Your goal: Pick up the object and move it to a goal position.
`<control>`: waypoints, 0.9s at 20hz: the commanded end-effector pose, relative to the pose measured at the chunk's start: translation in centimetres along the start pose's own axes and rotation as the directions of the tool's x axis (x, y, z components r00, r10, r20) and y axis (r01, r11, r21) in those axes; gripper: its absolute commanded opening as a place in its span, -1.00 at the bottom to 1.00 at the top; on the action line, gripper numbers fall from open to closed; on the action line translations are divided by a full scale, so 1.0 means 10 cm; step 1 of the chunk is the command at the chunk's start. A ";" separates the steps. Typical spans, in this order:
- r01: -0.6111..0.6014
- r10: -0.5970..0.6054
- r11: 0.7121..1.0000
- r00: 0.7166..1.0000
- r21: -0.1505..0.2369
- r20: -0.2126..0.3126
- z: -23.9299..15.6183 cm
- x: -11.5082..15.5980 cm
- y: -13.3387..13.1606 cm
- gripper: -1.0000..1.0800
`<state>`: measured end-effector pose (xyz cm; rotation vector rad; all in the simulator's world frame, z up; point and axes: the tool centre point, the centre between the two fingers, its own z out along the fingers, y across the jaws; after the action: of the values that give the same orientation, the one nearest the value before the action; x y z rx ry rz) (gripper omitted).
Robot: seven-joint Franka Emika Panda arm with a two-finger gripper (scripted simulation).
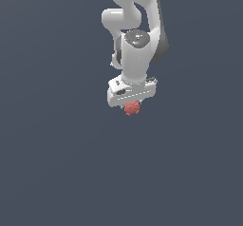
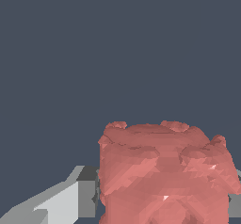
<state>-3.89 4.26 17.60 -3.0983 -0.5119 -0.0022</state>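
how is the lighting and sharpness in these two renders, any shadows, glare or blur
Exterior view: flat, even light, no cast shadow on the plain grey ground, soft shading on the white gripper; the small red bumpy lump looks coarse and tiny. Wrist view: the lump fills the lower right of the frame, faceted rather than blurred, with small bright glints; grey finger edges are sharp.

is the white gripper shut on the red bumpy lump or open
Shut on it: the bumpy red berry-like lump sits against a grey finger of the white gripper.
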 end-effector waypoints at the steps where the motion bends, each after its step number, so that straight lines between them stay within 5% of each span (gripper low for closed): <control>1: 0.000 0.000 1.000 1.000 0.001 0.000 -0.26 0.03 0.10 -1.00; 18: 0.000 0.000 1.000 1.000 0.001 0.000 -1.87 0.27 0.72 -1.00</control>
<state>0.69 -1.29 35.06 -3.0979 -0.5118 -0.0032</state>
